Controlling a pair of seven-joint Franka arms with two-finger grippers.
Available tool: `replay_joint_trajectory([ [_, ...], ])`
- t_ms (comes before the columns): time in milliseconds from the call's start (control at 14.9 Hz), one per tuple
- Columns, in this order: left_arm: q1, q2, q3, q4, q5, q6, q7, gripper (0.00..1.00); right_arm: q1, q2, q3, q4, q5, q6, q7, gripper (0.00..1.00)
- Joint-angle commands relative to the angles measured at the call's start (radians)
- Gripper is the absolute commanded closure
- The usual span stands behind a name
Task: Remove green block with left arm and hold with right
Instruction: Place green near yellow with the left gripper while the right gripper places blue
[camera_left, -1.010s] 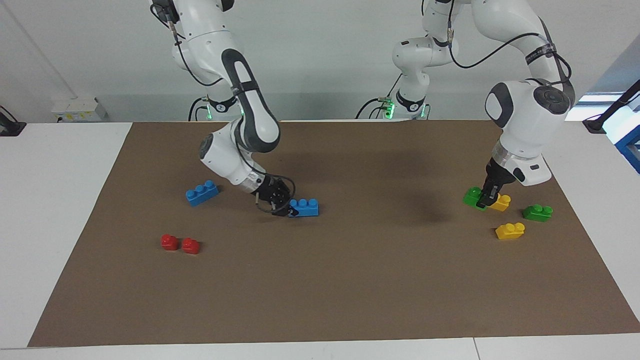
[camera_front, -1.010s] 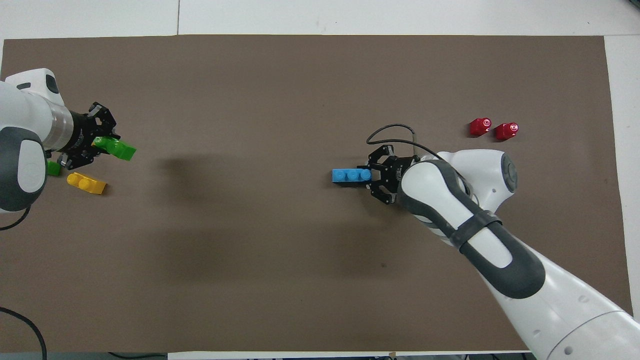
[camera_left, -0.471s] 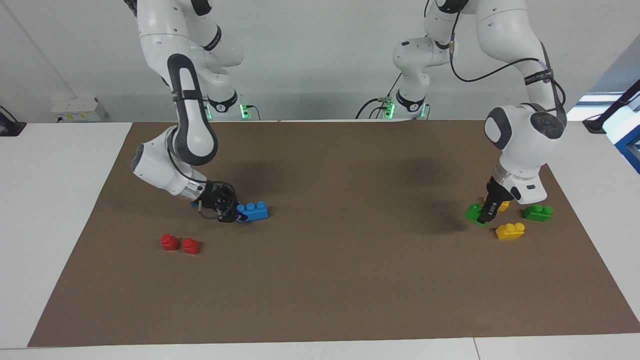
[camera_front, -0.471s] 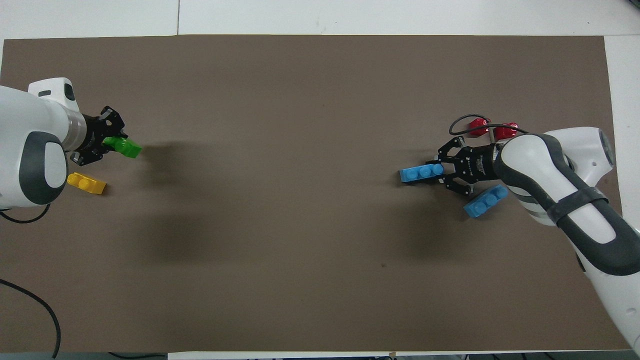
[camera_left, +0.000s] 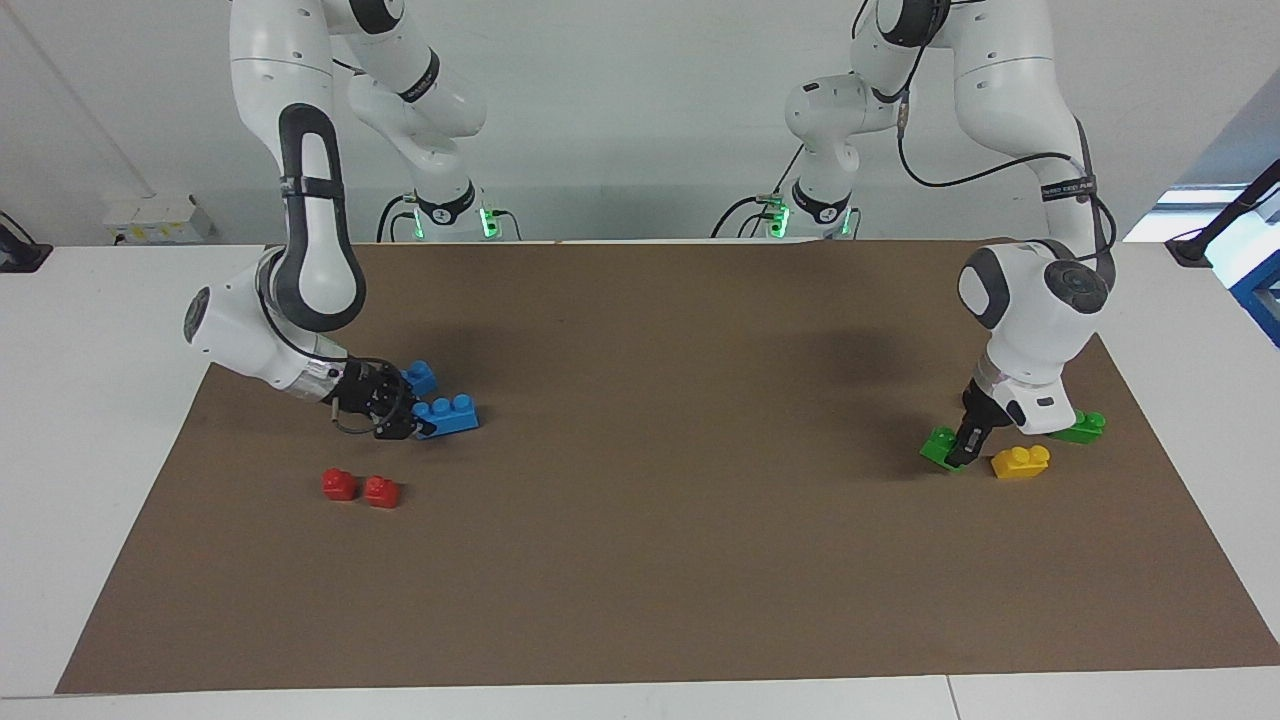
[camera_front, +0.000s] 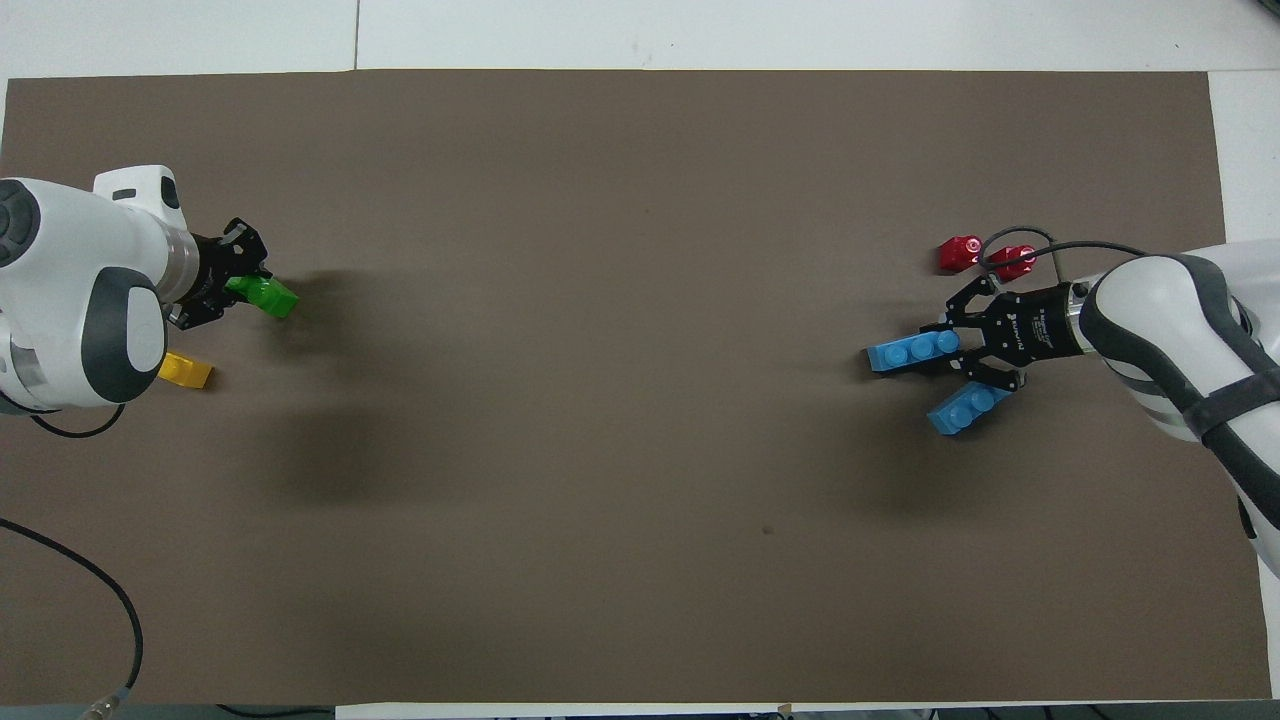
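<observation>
Surface: a brown mat (camera_left: 660, 560) is lying over a white table (camera_left: 90, 400), covering most of it.
Room: a pale wall is standing at the robots' end; cables are trailing from both arm bases.
Left gripper (camera_left: 962, 455): pointing down at the left arm's end of the mat, fingers closed on the green block (camera_left: 938, 446).
Green block: sitting tilted in the left gripper's fingertips, low over the mat, sticking out from them toward the middle of the table; in the overhead view it is showing at (camera_front: 262, 293).
Second green block (camera_left: 1082, 428): lying on the mat, partly hidden by the left arm's wrist, nearer the mat's edge.
Yellow block (camera_left: 1020, 461): resting on the mat just beside the left gripper.
Right gripper (camera_left: 418, 430): reaching low at the right arm's end of the mat, fingers closed on one end of a blue block (camera_left: 447, 416).
Other blue block (camera_left: 420, 377): lying on the mat nearer to the robots, just beside the held one.
Red blocks (camera_left: 360, 487): two are sitting side by side, farther from the robots than the right gripper.
</observation>
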Motion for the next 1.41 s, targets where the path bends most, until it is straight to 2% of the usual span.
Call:
replay_joint_trajectory([
  [0,0.014,0.041,-0.008,0.032,0.037,0.016,0.023,1.00,-0.019,0.013,0.012,0.024,-0.025,-0.020,-0.014,1.00],
  [337,0.022,0.052,-0.008,0.040,0.059,0.016,0.029,1.00,0.001,0.020,0.014,0.023,-0.019,0.014,-0.013,1.00],
  [471,0.020,0.052,-0.008,0.043,0.061,0.010,0.032,0.01,0.003,0.040,0.015,0.024,-0.008,0.028,-0.013,1.00],
  [875,0.020,0.007,-0.009,0.083,0.059,-0.048,0.110,0.00,0.013,0.040,0.014,0.017,-0.007,0.052,-0.013,1.00],
  [942,0.013,-0.014,-0.009,0.083,0.059,-0.053,0.130,0.00,0.013,0.040,0.014,0.012,-0.007,0.066,-0.013,0.93],
  [1010,0.013,-0.028,-0.009,0.086,0.060,-0.069,0.136,0.00,0.016,0.040,0.014,0.009,-0.007,0.074,-0.011,0.33],
  [1077,0.011,-0.048,-0.009,0.100,0.062,-0.100,0.173,0.00,0.024,0.040,0.014,0.011,-0.008,0.077,-0.008,0.10],
  [1144,0.008,-0.056,-0.009,0.119,0.062,-0.137,0.250,0.00,0.024,0.039,0.014,0.014,-0.010,0.077,-0.001,0.01],
  [1346,0.008,-0.089,-0.012,0.181,0.061,-0.235,0.424,0.00,0.020,0.023,0.009,0.030,-0.021,0.049,0.006,0.00],
])
